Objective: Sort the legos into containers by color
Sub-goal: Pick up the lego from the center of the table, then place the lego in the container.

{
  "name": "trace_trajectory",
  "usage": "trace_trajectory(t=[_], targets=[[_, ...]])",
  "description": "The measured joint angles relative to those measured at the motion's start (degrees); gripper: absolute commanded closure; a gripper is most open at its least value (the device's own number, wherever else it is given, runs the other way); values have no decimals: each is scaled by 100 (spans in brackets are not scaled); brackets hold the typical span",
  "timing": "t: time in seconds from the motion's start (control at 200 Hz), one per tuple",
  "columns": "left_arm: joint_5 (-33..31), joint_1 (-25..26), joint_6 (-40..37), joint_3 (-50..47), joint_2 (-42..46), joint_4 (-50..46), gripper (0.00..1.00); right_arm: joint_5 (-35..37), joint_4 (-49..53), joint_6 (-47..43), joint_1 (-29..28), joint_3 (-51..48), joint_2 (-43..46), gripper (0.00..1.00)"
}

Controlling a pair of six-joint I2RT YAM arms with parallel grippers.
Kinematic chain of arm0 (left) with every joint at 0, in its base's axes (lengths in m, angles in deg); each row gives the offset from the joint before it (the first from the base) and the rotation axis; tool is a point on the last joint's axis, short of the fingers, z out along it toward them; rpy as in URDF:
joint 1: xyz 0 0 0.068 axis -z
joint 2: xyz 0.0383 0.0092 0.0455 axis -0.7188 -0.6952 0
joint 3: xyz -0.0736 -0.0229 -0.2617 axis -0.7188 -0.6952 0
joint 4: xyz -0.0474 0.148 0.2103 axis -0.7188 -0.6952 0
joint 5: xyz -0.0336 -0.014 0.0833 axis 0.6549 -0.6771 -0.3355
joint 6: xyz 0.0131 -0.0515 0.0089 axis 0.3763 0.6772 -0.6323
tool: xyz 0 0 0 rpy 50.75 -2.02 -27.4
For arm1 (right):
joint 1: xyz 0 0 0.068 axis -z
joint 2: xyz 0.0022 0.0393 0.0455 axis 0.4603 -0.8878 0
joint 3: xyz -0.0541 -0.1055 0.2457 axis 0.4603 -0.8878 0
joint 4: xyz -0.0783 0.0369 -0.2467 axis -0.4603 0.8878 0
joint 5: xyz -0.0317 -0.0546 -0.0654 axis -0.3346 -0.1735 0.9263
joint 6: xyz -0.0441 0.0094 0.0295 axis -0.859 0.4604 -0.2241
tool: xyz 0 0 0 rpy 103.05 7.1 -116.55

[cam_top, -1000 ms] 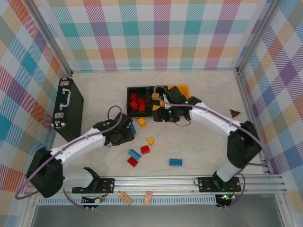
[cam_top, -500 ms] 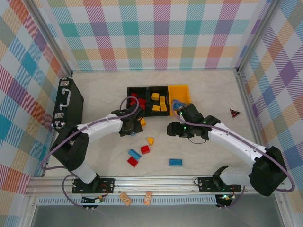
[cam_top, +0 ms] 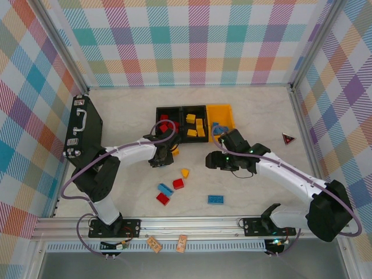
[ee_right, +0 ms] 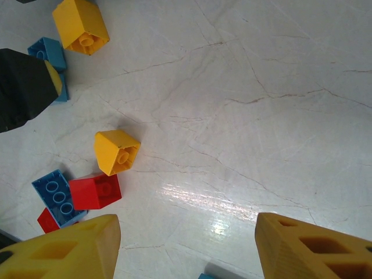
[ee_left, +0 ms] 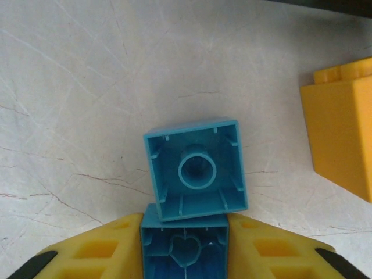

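A turquoise-blue square lego is lying mid-frame in the left wrist view, left of a yellow brick. Its hollow underside and round tube are facing up. Being square, it is showing no long axis, and its edges are sitting slightly skewed. The left fingers are clamping a second blue piece just below. The right fingers are gaping wide, empty, over the worktop.
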Motion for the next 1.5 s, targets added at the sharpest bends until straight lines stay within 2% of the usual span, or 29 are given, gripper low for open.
trace_trajectory(t=[0.465,0.765,1.155,1.5], targets=[[116,190,-138,81,769,-354,70,37,-81,48,7,-4,37,37],[411,507,-302,1119,691,-498,70,96,-59,140,291,-243,557,35],[780,798,-584,3248,-925,-494,70,101,164,297,1154,-815,1598,33],[1038,811,-863,5766,-2771,-647,70,81,282,299,1541,-946,1853,32]])
